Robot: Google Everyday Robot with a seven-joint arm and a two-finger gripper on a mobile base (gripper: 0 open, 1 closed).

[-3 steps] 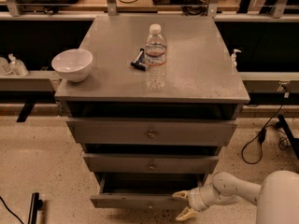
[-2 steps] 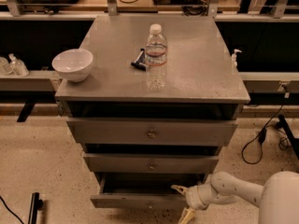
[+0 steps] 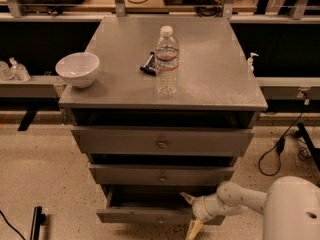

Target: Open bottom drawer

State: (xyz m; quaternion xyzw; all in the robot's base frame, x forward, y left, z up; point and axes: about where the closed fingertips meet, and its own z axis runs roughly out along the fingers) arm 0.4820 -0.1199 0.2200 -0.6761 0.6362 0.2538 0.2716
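Lowest in stack, slim grey metal bottom drawer (image 3: pixel 145 215) sits pulled partway out. White robot hand (image 3: pixel 191 213) at its front, rt side; fingers spread wide, above & below front edge, nothing clearly gripped.

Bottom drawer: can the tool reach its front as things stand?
Probably yes: the tool sits at the partly open bottom drawer, right side, one finger above its front edge, one below; nothing lies between.
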